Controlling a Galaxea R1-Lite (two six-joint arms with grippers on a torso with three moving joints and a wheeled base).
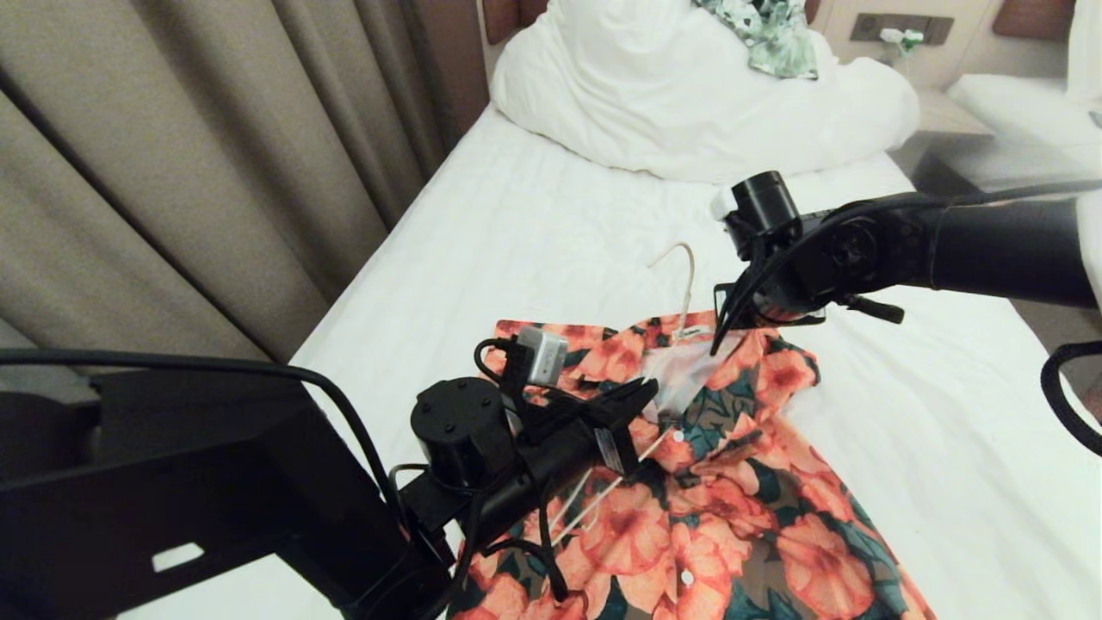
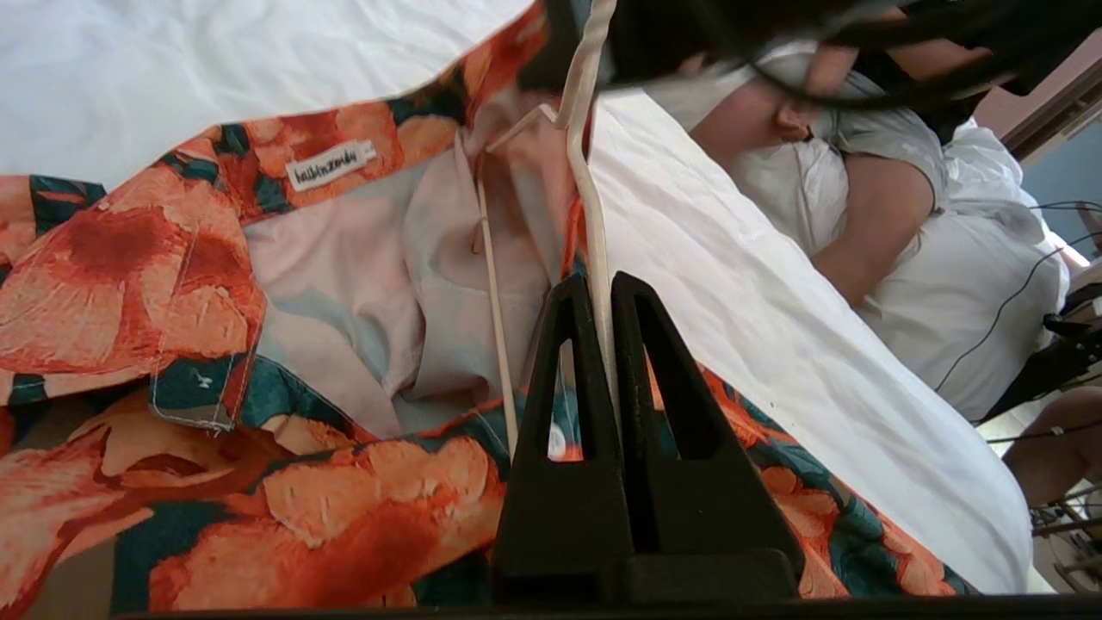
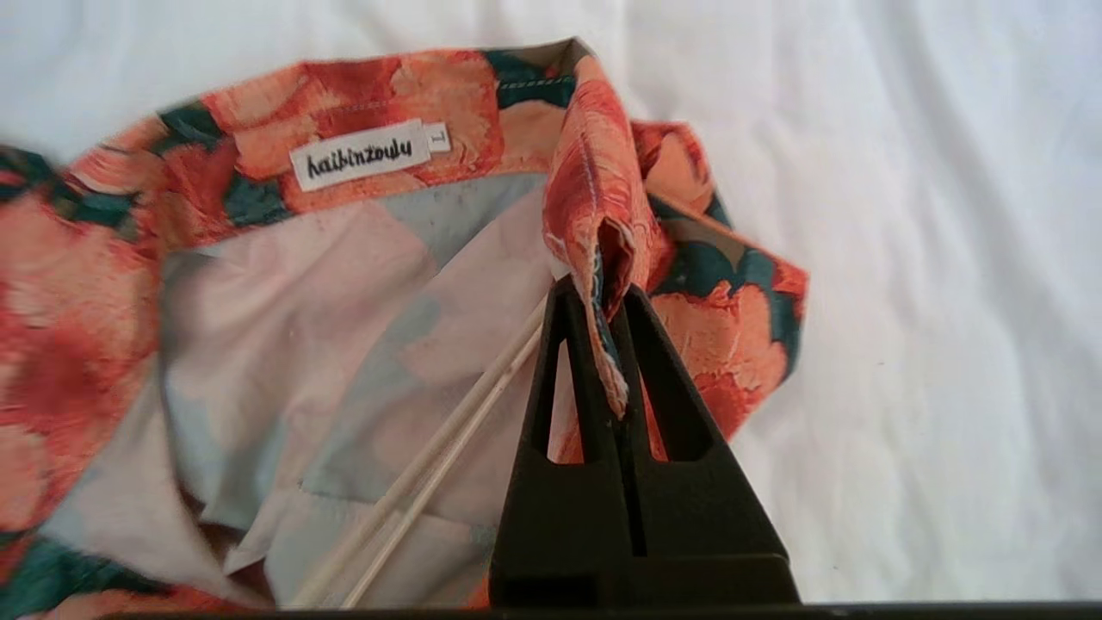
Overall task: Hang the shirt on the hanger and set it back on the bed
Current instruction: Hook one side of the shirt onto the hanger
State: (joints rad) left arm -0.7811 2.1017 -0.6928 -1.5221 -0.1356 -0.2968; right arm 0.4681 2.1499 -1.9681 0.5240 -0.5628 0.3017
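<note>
Lying open-collared at lower centre of the head view, the orange-flowered short-sleeved shirt (image 1: 706, 482) rests on the white-sheeted bed (image 1: 534, 241); the thin cream wire hanger (image 1: 683, 274) pokes its hook out above the collar. Left wrist view: the left pincer (image 2: 603, 288) is clamped on the hanger's wire, likely steadying it. Right wrist view: the right pincer (image 3: 603, 297) pinches the collar edge, probably to draw fabric over the hanger's shoulder.

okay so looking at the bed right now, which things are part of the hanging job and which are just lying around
Part of the job:
- floral shirt, its collar edge pinched in the right claw
- wire hanger, one wire pinched in the left claw
- bed

Just lying about:
- leaf-print garment on the duvet
- curtain
- second bed
</note>
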